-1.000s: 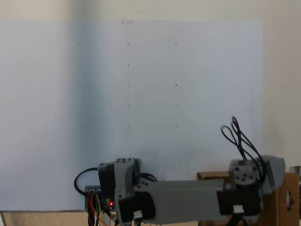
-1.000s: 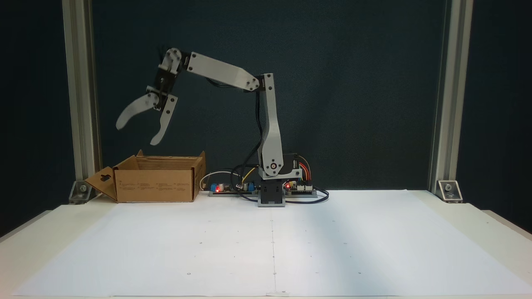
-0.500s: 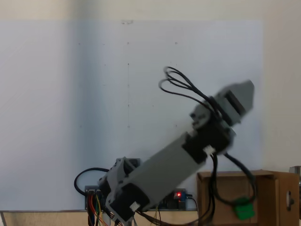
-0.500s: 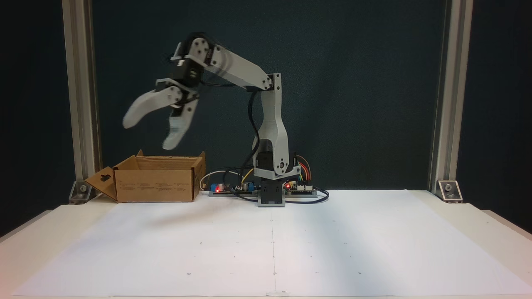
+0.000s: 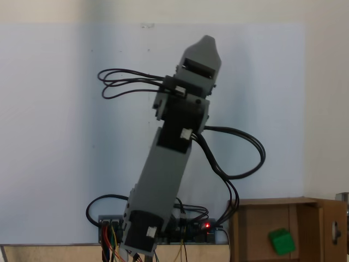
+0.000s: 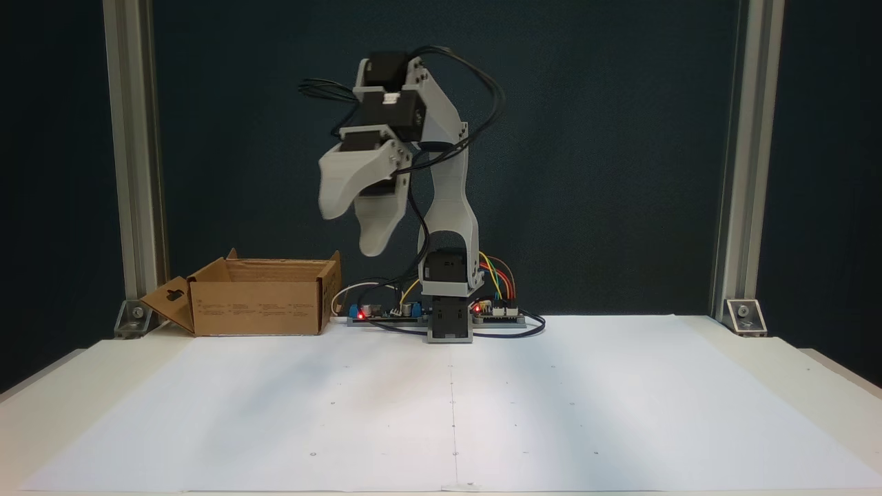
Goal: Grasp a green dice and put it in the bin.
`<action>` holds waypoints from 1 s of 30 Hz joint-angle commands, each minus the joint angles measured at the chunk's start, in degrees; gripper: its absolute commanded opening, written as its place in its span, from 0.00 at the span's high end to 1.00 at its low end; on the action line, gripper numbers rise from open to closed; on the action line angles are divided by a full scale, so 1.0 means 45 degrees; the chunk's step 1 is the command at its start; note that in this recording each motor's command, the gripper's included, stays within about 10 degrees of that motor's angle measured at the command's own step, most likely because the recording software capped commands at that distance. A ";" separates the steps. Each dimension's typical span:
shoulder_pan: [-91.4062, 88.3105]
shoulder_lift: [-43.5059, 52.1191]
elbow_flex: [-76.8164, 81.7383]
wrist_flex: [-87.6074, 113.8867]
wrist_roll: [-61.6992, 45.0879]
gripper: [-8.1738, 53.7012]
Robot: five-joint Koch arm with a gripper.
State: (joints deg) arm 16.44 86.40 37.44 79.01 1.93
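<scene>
The green dice lies inside the bin, a brown cardboard box at the bottom right of a fixed view. The same bin stands at the table's back left in the other fixed view, its walls hiding the dice there. My gripper hangs high in the air, right of the bin and in front of the arm's base. Its two white jaws are spread apart and nothing is between them. Seen from above, the gripper points away from the base over the white paper.
A white paper sheet covers the table in front of the arm. Circuit boards with red lights and coloured wires sit beside the arm's base. Metal posts stand at the back left and back right.
The arm has swung away from above the bin toward the table's middle, with the gripper staying open. The dice, earlier hidden under the arm, now shows lying in the bin.
</scene>
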 commanded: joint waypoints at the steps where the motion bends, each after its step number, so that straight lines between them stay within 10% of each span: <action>1: -0.0488 0.0332 -0.0254 -0.0742 0.0605 0.16; 30: -0.3594 0.3828 0.8359 -0.7520 0.0566 0.17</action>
State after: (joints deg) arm 1.32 101.25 76.46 51.59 1.93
